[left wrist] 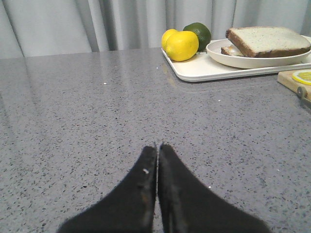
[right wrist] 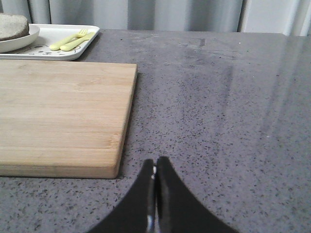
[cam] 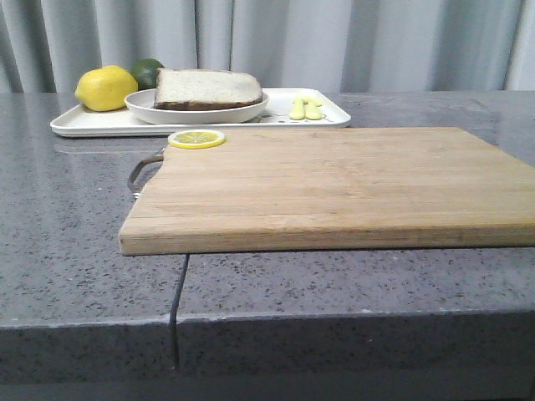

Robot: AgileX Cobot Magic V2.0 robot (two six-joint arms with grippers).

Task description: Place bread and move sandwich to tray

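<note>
The bread (cam: 207, 88) is a thick pale slice with a dark crust, lying on a round white plate (cam: 196, 112) on the white tray (cam: 84, 125) at the back left. In the left wrist view the bread (left wrist: 267, 41) rests on a second slice (left wrist: 230, 50); no fried egg shows, so the sandwich is not visible as such. My left gripper (left wrist: 158, 145) is shut and empty over bare countertop, left of the tray (left wrist: 204, 73). My right gripper (right wrist: 155, 160) is shut and empty, just off the cutting board's near right corner. Neither gripper shows in the front view.
A wooden cutting board (cam: 334, 184) with a metal handle fills the middle of the grey stone counter, a lemon slice (cam: 196, 139) at its far left corner. On the tray are a lemon (cam: 106, 88), a lime (cam: 148, 71) and a yellow fork and spoon (cam: 305, 107).
</note>
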